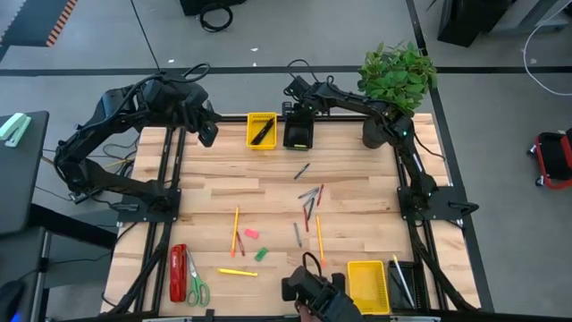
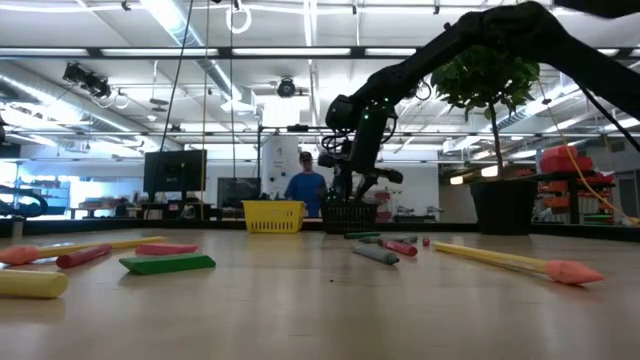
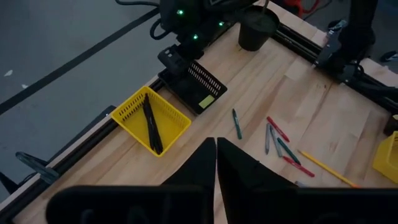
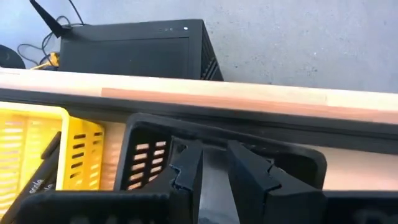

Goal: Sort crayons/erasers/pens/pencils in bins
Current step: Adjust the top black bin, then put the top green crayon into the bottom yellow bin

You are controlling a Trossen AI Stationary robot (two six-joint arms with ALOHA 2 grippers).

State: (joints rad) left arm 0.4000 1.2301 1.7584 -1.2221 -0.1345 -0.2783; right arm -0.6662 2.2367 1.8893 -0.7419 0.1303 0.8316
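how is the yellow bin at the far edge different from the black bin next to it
The yellow bin holds black pens; the black bin holds a small yellow eraser.
The right gripper hovers over the black bin; nothing is above the yellow bin.
The yellow bin is bright; the black bin is dark.
Both are slotted rectangular trays, side by side at the table's far edge.

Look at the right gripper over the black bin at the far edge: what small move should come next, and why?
Probably open the right gripper to release its item into the black bin. Its fingers are closed on a thin item above the bin, and a yellow eraser already lies inside.
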